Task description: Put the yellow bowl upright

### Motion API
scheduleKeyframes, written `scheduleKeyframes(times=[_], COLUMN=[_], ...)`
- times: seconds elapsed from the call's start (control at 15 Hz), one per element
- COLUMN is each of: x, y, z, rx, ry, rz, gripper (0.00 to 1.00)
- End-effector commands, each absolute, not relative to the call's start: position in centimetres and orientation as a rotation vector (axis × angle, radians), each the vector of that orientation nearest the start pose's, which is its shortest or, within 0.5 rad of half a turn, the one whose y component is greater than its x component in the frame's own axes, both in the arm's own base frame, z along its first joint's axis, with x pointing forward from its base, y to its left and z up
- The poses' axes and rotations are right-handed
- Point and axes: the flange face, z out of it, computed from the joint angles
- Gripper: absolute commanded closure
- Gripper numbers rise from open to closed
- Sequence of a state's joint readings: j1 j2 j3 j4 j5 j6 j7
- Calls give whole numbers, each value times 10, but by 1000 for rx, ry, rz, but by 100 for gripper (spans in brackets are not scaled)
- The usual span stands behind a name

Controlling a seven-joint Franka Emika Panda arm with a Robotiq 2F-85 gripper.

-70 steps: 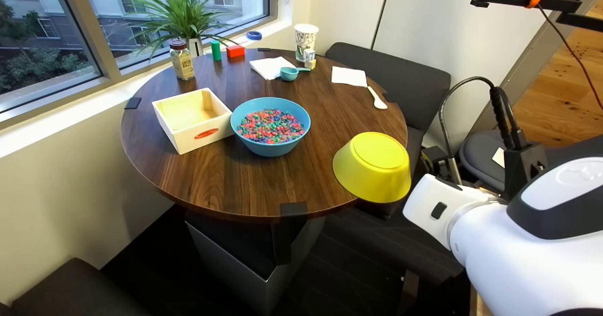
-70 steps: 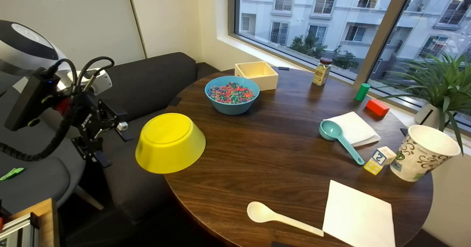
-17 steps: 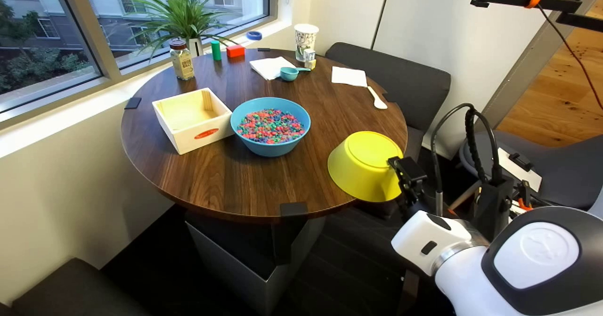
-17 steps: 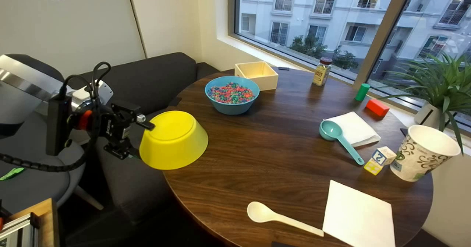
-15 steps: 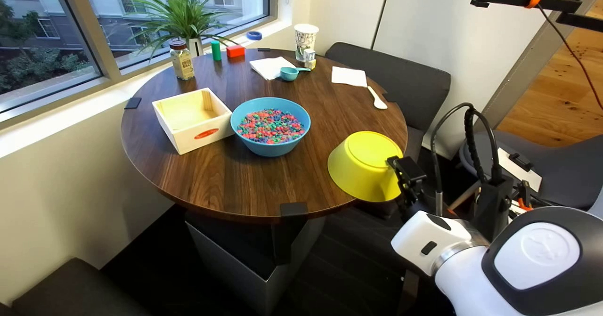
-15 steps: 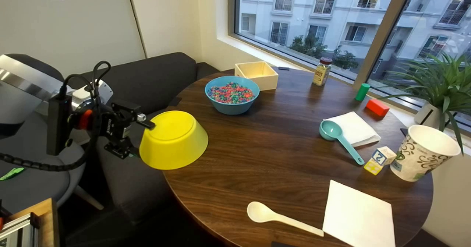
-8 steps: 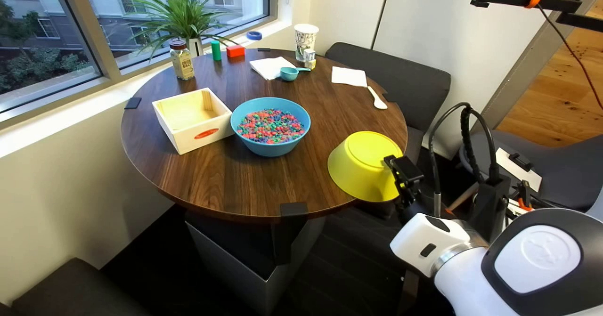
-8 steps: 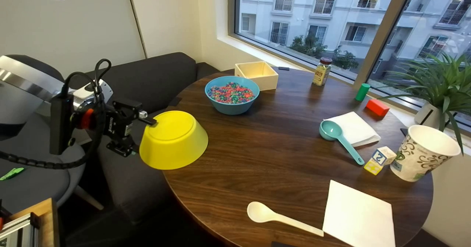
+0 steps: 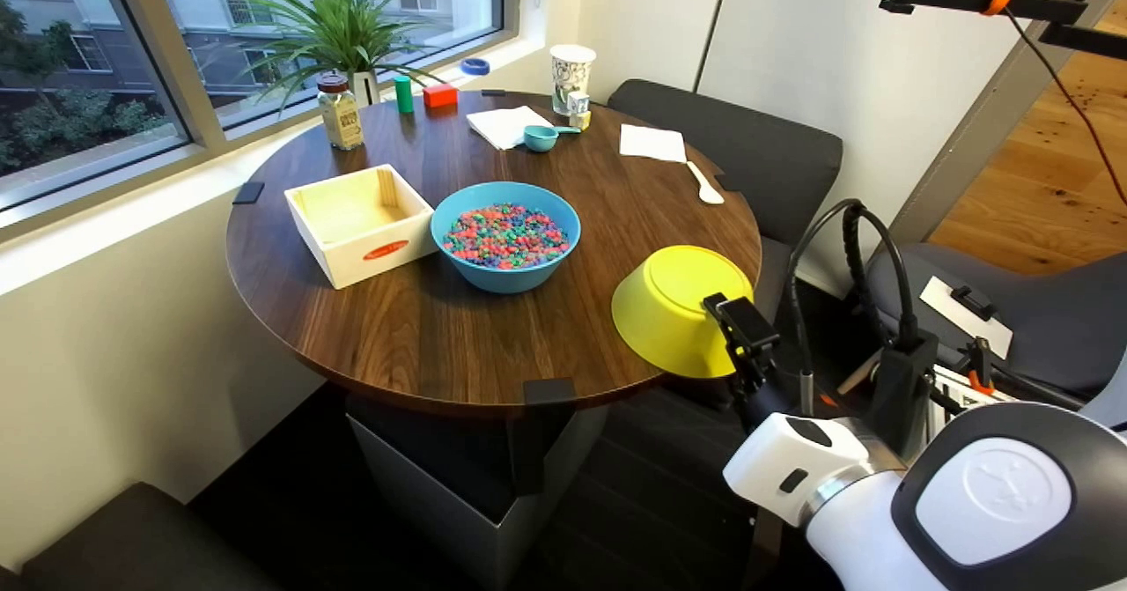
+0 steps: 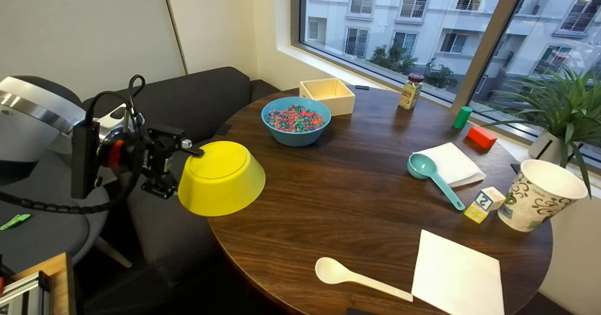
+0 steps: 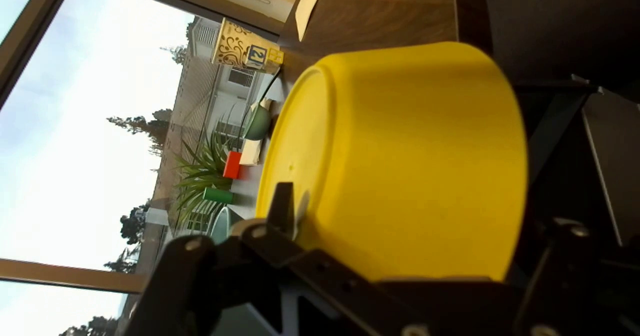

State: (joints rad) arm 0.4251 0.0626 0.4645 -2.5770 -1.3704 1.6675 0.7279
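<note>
I'm holding the tool (image 10: 188, 172) out at the arm-side edge of the round counter (image 9: 414, 336), its jaws standing wide apart at the flank of the yellow bowl (image 9: 669, 318). The bowl is sitting upside down, base uppermost, and is jutting past that edge. In the wrist view it is filling the space ahead of the jaws. In an exterior view the upper finger (image 10: 195, 152) is reaching over the base, while the tip of the lower one is hiding at the bowl's side, so I'm failing to tell whether either is touching. Further in, a blue bowl (image 9: 504, 276) is standing upright, holding multicoloured bits (image 9: 506, 237), and a pale square wooden box (image 9: 357, 261) is resting just beside it. Along the window-side edge a labelled glass jar (image 9: 342, 124), a green cylinder (image 9: 403, 95) and a red block (image 9: 440, 96) are sitting in a loose row. In an exterior view a teal measuring scoop (image 10: 434, 179) is lying against a folded white napkin (image 10: 458, 162), and near the counter's right-hand edge a block marked 2 (image 10: 489, 197) is sitting on a yellow-faced block (image 10: 476, 213), just beside a patterned paper cup (image 10: 540, 195). A white spoon (image 10: 359, 280) is lying toward the edge nearest that camera, its handle ending right at the corner of a flat white napkin (image 10: 458, 275).
</note>
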Motion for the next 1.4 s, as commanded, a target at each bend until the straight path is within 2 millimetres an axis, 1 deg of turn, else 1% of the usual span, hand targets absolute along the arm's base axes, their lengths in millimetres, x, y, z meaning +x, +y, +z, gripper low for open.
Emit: scheduleKeyframes(times=[0.0, 0.2, 0.4, 0.53, 0.73, 0.93, 1.07, 1.2, 1.33], x=[318, 319, 322, 325, 327, 332, 336, 341, 348], y=[243, 243, 245, 245, 242, 239, 236, 230, 223], z=[243, 244, 251, 259, 265, 278, 288, 299, 310], rx=[1488, 1472, 1451, 1443, 1456, 1475, 1498, 1512, 1539], ry=[949, 941, 921, 904, 894, 868, 847, 818, 787], rz=[318, 333, 364, 377, 379, 390, 398, 401, 401], gripper=[30, 38, 55, 70, 73, 76, 77, 82, 85])
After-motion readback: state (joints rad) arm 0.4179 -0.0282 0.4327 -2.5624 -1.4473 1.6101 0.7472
